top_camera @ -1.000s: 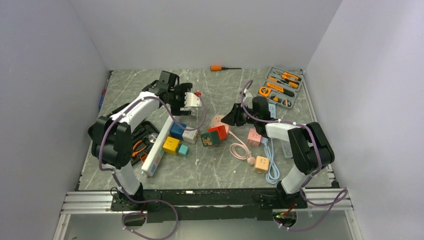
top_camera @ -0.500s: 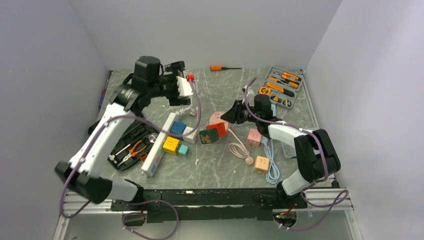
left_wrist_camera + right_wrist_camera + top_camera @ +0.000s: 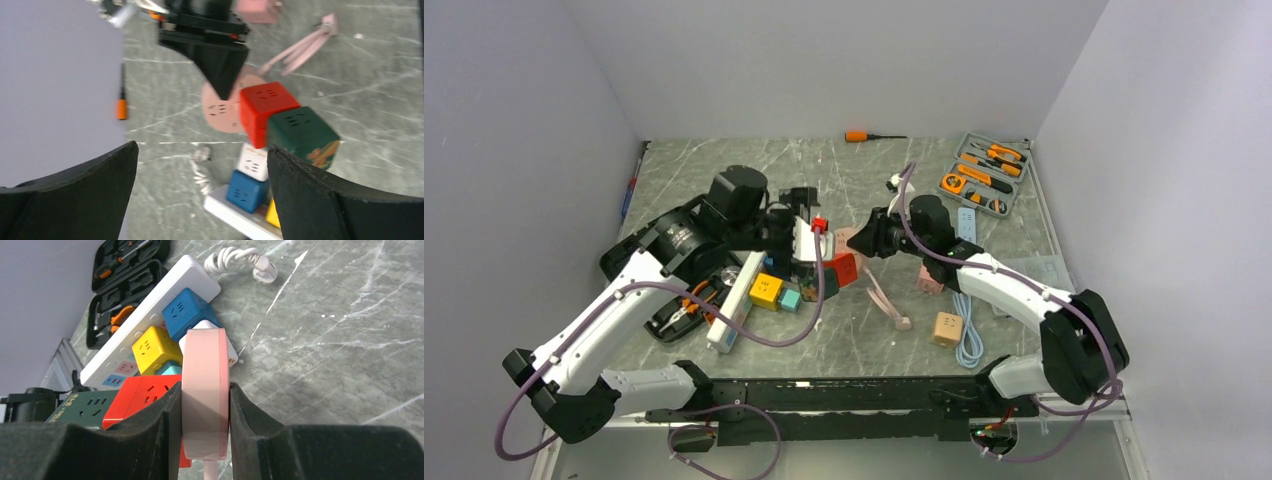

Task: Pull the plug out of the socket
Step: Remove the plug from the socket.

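Note:
A round pink socket [image 3: 205, 390] with a pink cord stands on edge in my right gripper [image 3: 205, 405], whose jaws are shut on its flat faces. A red cube plug [image 3: 142, 395] sits against the socket's face, and a dark green cube [image 3: 82, 407] is joined to it. In the top view the right gripper [image 3: 856, 243] holds the socket [image 3: 844, 236] at mid table, with the red cube [image 3: 845, 268] beside it. My left gripper [image 3: 202, 170] is open and empty above the red cube [image 3: 267, 112] and the green cube [image 3: 302, 135], its tips [image 3: 816, 245] near them.
A white power strip [image 3: 734, 305] carries blue [image 3: 187, 312], yellow [image 3: 155, 347] and white cubes. A black tool case [image 3: 674, 300] lies to its left. A grey tool tray [image 3: 984, 175], an orange screwdriver [image 3: 859, 136], a pink cube [image 3: 929, 280], an orange cube [image 3: 945, 327] and a blue cable [image 3: 969, 330] lie around.
My left arm swung from the table's back up over the red and green cubes. My right gripper moved left with the pink socket, dragging its cord.

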### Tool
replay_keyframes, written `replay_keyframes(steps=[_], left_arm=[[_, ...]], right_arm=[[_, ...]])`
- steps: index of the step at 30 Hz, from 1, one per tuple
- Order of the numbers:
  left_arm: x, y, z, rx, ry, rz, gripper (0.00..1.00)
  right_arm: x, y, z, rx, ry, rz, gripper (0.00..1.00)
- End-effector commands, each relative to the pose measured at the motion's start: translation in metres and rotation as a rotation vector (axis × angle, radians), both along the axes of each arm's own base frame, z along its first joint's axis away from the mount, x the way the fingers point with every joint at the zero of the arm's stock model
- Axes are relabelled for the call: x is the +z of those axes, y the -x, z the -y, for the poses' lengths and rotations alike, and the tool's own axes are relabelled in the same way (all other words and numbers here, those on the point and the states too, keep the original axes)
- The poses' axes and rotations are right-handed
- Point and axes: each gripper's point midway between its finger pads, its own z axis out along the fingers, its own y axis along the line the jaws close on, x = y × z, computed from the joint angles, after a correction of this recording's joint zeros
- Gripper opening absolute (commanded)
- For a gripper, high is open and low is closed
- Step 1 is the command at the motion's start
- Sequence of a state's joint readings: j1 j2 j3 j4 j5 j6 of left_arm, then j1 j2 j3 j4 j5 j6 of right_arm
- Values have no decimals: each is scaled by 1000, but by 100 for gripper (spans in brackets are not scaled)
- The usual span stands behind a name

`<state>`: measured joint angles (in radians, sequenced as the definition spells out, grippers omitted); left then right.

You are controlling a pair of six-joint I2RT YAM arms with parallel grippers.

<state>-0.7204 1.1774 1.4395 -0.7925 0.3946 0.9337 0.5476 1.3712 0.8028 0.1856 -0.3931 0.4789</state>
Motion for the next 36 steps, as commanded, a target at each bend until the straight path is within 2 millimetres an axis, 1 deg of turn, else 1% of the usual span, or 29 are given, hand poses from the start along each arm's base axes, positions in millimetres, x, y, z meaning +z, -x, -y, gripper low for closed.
replay_keyframes(steps=[1, 4, 7, 12, 15, 19, 25, 31, 36], left_arm=[[-20, 30, 6, -30, 38, -109, 99], [-33, 42, 12, -24, 53, -163, 99], [-49, 44, 15, -4, 45, -177, 99], [-52, 43, 26, 32, 91, -196, 99], [-61, 39, 33, 65, 102, -202, 99], [-74, 29, 45, 102, 110, -155, 99], [-103, 21, 56, 110, 22, -83, 99], [-123, 26, 55, 61, -45, -55, 99], [-134, 23, 55, 75, -102, 66, 99]], right_arm=[[61, -10, 0, -148, -32, 129, 0], [68, -9, 6, -206, -15, 140, 0], [77, -7, 12, -248, -8, 163, 0], [84, -6, 19, -328, 13, 179, 0], [87, -4, 20, -360, -1, 176, 0], [94, 0, 16, -382, -4, 188, 0], [104, 6, 16, -411, -13, 206, 0], [116, 10, 24, -448, -36, 230, 0], [120, 14, 23, -439, -72, 224, 0]])
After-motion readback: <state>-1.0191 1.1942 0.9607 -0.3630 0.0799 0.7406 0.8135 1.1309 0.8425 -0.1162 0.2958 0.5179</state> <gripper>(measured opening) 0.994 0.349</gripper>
